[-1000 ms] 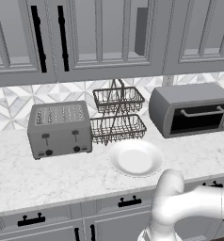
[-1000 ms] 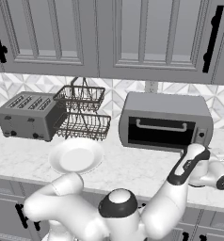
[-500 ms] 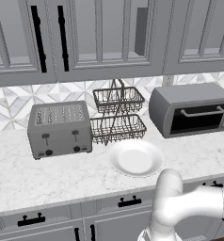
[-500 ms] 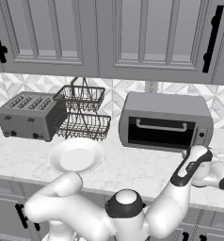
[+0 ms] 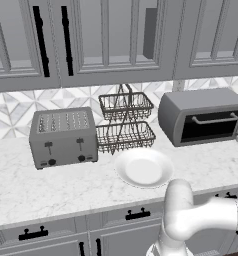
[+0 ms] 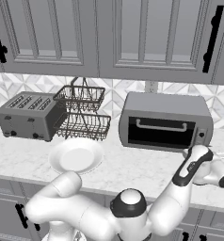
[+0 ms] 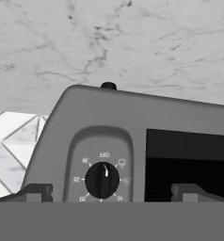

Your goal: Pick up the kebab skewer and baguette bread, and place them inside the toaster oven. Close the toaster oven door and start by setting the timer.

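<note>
Little has shifted over the last second: in the right base view the white arm has eased its wrist slightly rightward and forward beside the toaster oven [image 6: 165,121], while everything on the surface [image 5: 66,185] lies as it did. The hand [image 7: 107,192] is released, its two dark finger tips spread wide on either side of the timer knob [image 7: 102,180], which the hand view shows upside down, the pointer sitting near the "OFF" mark. The toaster oven stands at the right end of the surface against the tiled backsplash [image 6: 20,87], and the toaster oven door [image 6: 160,132] appears to be up and closed, its bar handle along the top; whether the kebab skewer and baguette bread lie behind the dark glass cannot be told. The step in hand looks like setting the timer, so the job is probably near its end. To do it well, the hand should go straight in with the knob centred between the fingers, close firmly on its rim, and turn about the knob's own axis, so the grip does not slip off or shove the oven back. A slotted pop-up toaster [image 5: 63,137], a two-tier wire basket [image 5: 123,122] and a white plate [image 5: 143,167] share the marbled surface, with grey cabinets [image 5: 106,35] above and drawers below.
</note>
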